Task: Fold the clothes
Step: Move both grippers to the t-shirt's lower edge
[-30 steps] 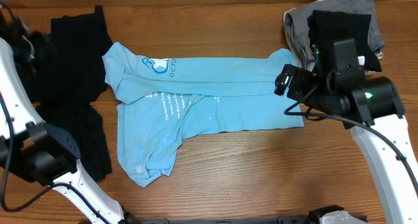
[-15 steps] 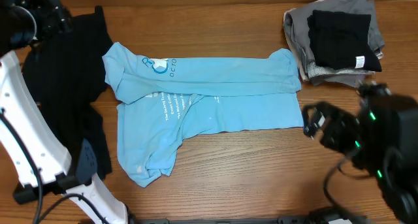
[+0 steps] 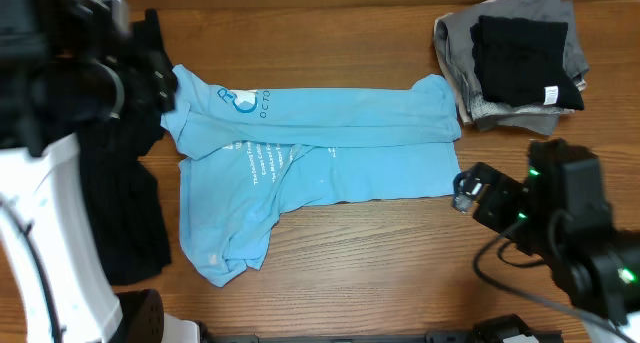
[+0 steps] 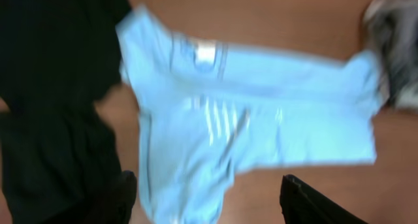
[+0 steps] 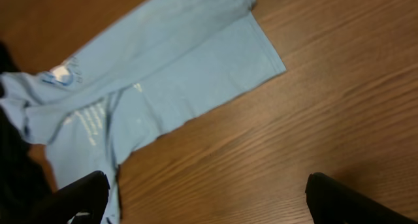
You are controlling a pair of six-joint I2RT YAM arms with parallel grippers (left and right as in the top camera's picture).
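At 9 o'clock on the table (image 3: 400,273) lies a black garment (image 3: 120,223), loose and unfolded. My left gripper (image 4: 209,180) hangs above the join between it and the blue T-shirt (image 3: 330,153). The left wrist view is smeared, but both fingers show at its bottom edge, spread wide with nothing between them.

The T-shirt is spread across the middle of the table, collar end towards 9 o'clock and hem towards 3. Its far long edge looks turned over onto the body, and a rumpled flap trails off towards 7 o'clock.

I judge it thin, light and quite limp. It will sag from any single pinch, drag a little on the wood and lose its lines if lifted high. I would take it at two points together, the shoulder near 10 o'clock and the hem corner near 4, catching every layer and keeping it low.

My right gripper (image 5: 208,179) hovers just off that hem corner, fingers parted and empty. At 1 o'clock sits the folded pile (image 3: 515,53), black on grey, right up against the shirt.
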